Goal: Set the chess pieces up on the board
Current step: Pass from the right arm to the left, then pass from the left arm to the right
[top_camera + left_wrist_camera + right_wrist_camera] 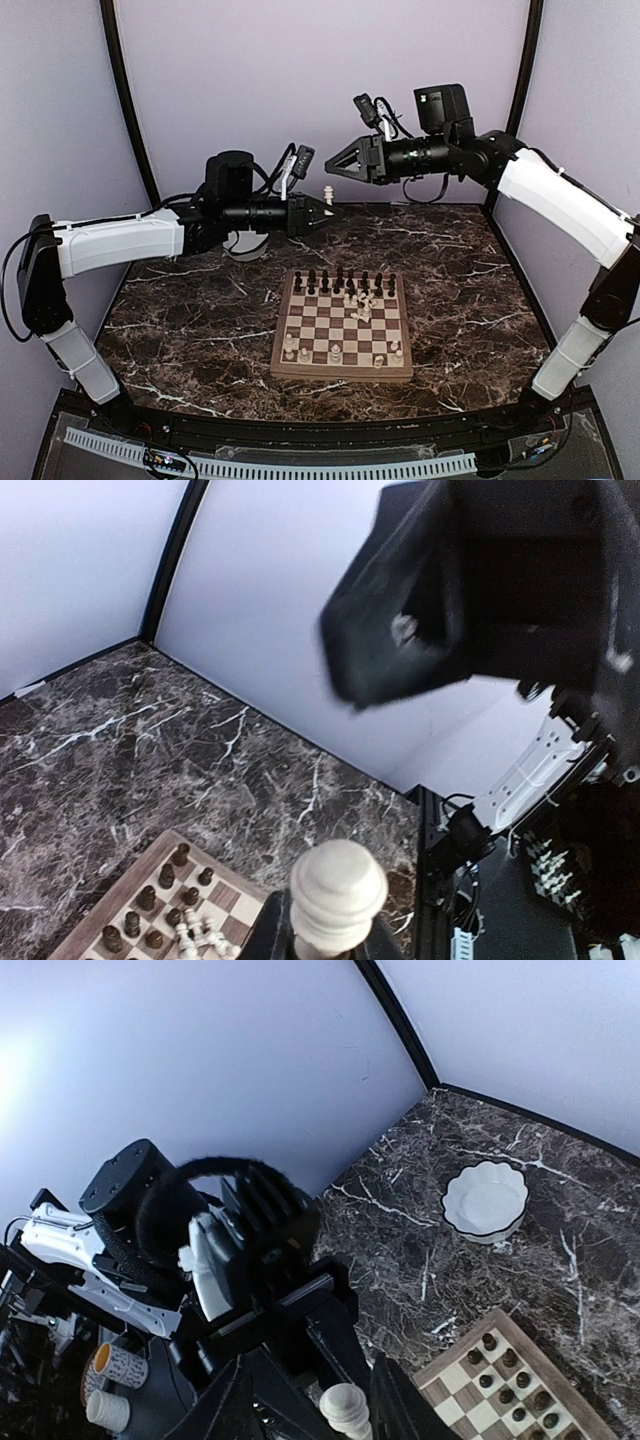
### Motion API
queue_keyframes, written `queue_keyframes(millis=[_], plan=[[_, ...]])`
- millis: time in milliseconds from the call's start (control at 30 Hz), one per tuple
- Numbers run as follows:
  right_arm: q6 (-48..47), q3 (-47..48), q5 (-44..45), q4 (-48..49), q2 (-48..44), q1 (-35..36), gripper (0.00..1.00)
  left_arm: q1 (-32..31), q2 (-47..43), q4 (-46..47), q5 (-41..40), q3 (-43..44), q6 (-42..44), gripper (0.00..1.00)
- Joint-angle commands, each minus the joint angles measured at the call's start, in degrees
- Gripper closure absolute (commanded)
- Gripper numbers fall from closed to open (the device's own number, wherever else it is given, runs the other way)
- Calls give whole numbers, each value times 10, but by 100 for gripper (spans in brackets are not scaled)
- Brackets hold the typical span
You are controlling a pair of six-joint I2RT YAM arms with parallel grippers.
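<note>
One cream-white chess piece sits clamped in my left end effector, my right end effector open just beside it; I should lower it upright onto the board.

Only the knobby top of the white piece shows; its base is buried between the left pincer fingers and chopped by the frame's bottom edge. Above it, the right pincer is a dark blurry blob. Down-left, the board is cut off too, and the jumbled white pieces are too tiny to name.
</note>
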Motion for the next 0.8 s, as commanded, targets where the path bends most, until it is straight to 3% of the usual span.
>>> queue_keyframes(millis=[0,200,433,767], plan=[[-66,53,22,-164,1,-4,56,-3,-41,-106,-58,-16,117,93],[-72,-7,7,-201,-14,-1,56,-5,-67,-156,-53,-36,176,92],[-71,31,3,-229,25,5,51,-13,-55,-252,-29,0,246,91],[-78,60,-33,-219,65,29,50,-20,-45,-264,-13,13,243,91]])
